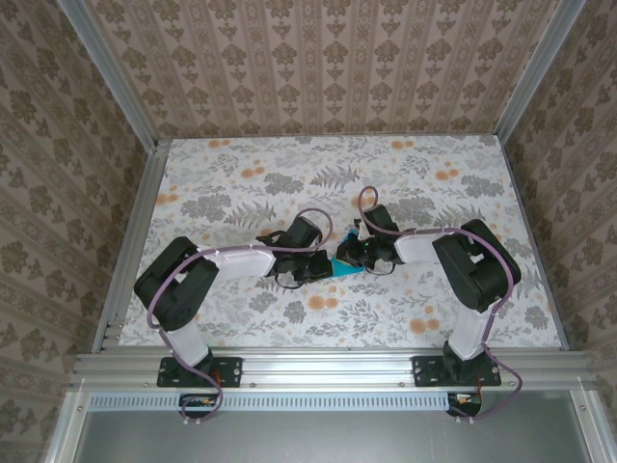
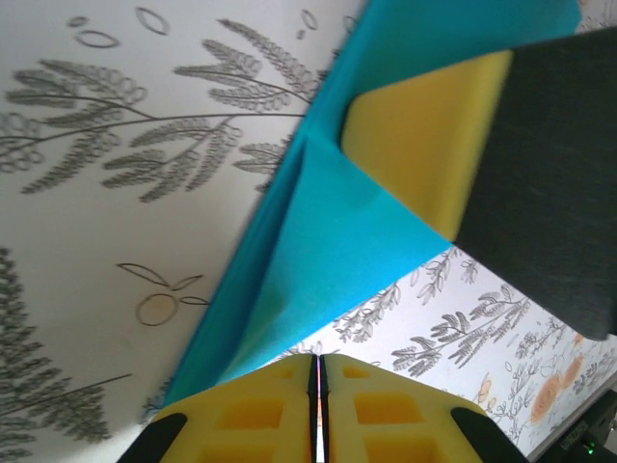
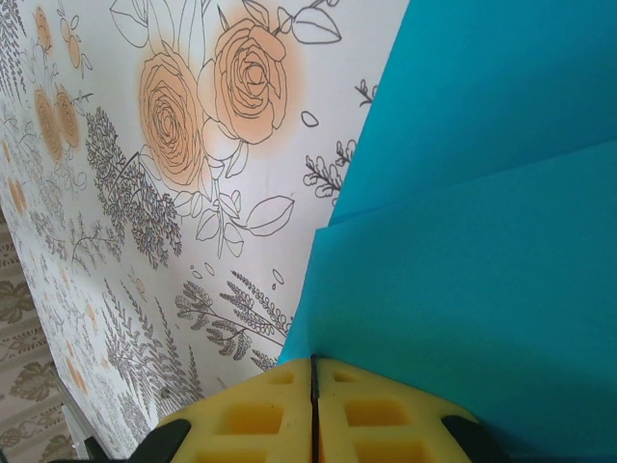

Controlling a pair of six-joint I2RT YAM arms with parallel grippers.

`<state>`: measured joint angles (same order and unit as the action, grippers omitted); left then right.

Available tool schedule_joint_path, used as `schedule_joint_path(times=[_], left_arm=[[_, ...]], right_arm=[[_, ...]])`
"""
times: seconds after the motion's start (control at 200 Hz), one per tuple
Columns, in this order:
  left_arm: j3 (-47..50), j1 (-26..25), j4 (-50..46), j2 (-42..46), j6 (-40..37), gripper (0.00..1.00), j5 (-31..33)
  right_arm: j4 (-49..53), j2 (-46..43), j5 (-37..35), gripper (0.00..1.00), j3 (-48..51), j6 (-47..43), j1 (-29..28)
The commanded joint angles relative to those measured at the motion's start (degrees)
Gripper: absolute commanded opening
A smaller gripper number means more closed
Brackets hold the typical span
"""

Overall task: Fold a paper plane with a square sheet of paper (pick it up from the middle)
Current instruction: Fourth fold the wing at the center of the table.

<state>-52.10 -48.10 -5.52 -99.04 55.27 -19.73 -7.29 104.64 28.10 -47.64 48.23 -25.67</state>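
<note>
pinching paper [image 3: 482, 241], right tool [image 2: 424, 135] faces left wrist camera

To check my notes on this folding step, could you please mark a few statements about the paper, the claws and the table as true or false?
1. The sheet of paper is turquoise-blue. True.
2. The left claw stands wide open. False: its jaws are shut together.
3. The paper lies as a flat, unfolded square. False: it shows creases and overlapping layers.
4. Both arms reach to the middle of the table and meet at the paper. True.
5. The right claw is shut. True.
6. The table cover is plain white. False: it has a floral print.
</note>
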Motion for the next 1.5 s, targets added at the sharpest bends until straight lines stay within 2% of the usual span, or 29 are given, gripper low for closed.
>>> schedule_joint_path(times=[0.0, 0.425, 0.785, 1.025, 1.495], left_arm=[[-1.6, -0.1, -3.7, -0.2, -1.9, 0.12, -0.1], [-1.4, 1.0, -6.7, -1.8, -1.5, 0.12, 0.4], [1.5, 3.0, -5.9, -0.7, -0.5, 0.10, 2.2], [4.8, 4.7, -3.9, -0.2, 1.4, 0.10, 1.1], [8.8, 6.8, -1.7, 5.3, 1.3, 0.10, 0.1]], right_arm=[[5.3, 3.7, -5.9, 0.09, 1.1, -0.1, 0.0], [5.7, 3.8, -6.1, 0.09, 1.0, -0.3, 0.1], [6.6, 3.8, -6.3, 0.09, 0.9, -0.7, 0.2], [7.5, 4.1, -6.7, 0.09, 0.5, -1.1, 0.2], [8.6, 4.1, -7.6, 0.10, 0.3, -1.6, 0.2]])
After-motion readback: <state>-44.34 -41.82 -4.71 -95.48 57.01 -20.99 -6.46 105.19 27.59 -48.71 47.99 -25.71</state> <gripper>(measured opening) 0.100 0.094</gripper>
